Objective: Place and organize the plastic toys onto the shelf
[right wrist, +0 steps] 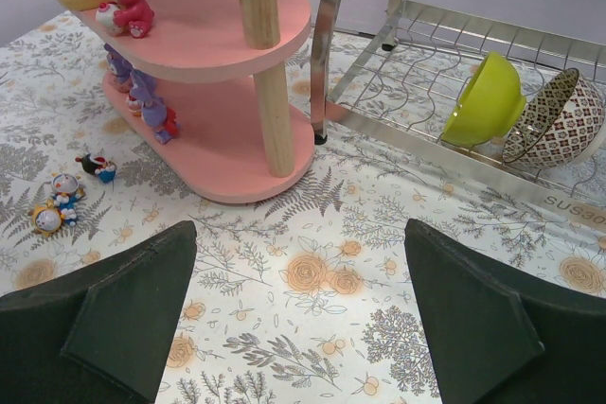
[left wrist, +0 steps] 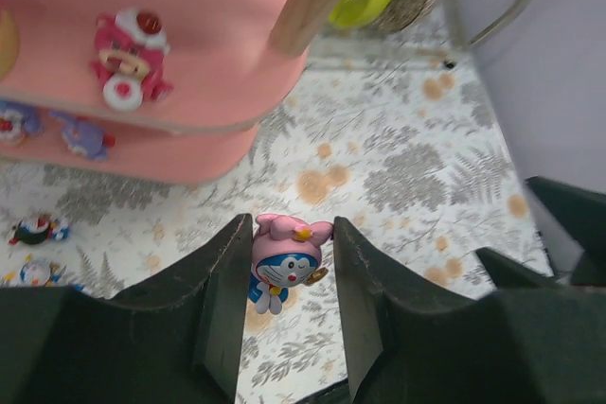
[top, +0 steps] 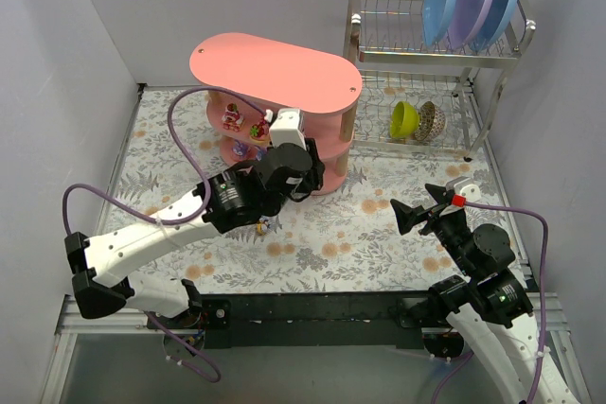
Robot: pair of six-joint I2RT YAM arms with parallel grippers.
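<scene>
The pink three-tier shelf (top: pixel 275 68) stands at the back middle of the table. My left gripper (left wrist: pixel 287 267) is shut on a pink-hooded blue cat toy (left wrist: pixel 281 260), held above the mat just in front of the shelf (left wrist: pixel 189 63). A pink bear toy (left wrist: pixel 128 54) stands on the middle tier and purple toys (left wrist: pixel 80 134) on the lowest tier. Two or three small toys (right wrist: pixel 62 198) lie on the mat in front of the shelf (right wrist: pixel 237 153). My right gripper (right wrist: pixel 298 314) is open and empty above the mat at the right (top: pixel 428 212).
A metal wire dish rack (top: pixel 431 63) stands at the back right with three plates (top: pixel 473 2) on top and a green bowl (top: pixel 404 119) and a patterned bowl (top: pixel 432 120) below. Grey walls close in the left, right and back.
</scene>
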